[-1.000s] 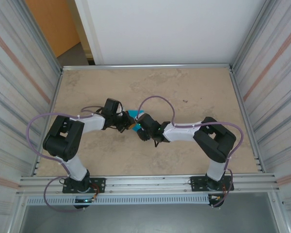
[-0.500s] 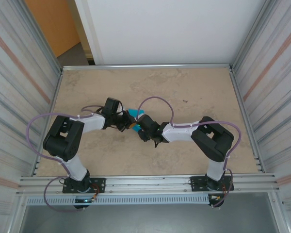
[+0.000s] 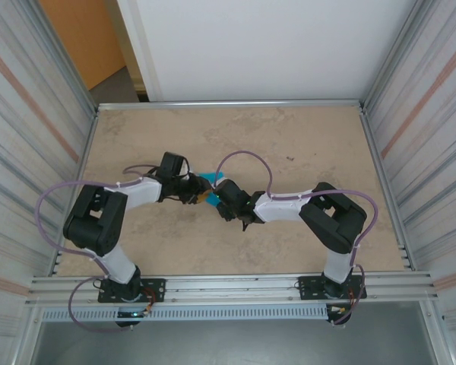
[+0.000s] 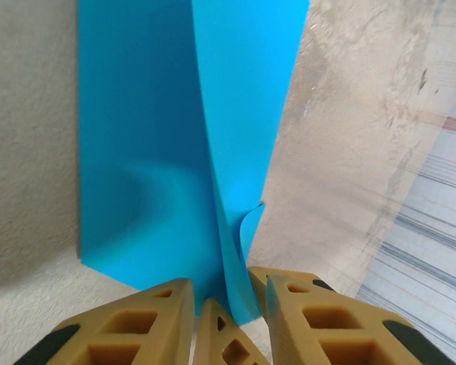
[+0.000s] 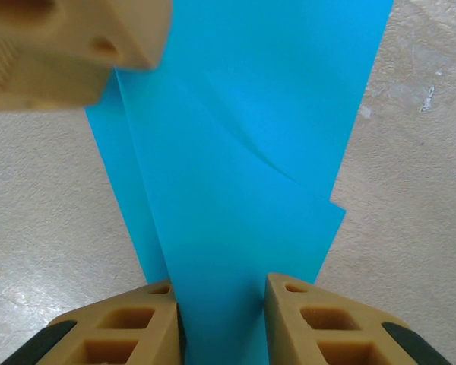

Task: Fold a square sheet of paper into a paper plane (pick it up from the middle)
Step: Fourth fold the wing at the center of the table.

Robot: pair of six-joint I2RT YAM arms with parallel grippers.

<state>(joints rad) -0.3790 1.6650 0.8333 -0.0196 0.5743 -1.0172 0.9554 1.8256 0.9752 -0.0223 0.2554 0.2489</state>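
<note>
The square sheet of paper (image 3: 211,179) sits near the middle of the bench (image 3: 304,137), between the two arms, whose ends meet over it in the top view. From the left wrist, part of the teal sheet (image 4: 144,152) lies flat on the bench (image 4: 23,114) while a raised fold runs down into the left fingers (image 4: 133,327), which are part open and opening around that fold. From the right wrist, the right fingers (image 5: 319,327) are part open too, around the creased sheet (image 5: 235,175), which passes between them and touches both; a left finger (image 5: 68,46) rests at the sheet's far corner
</note>
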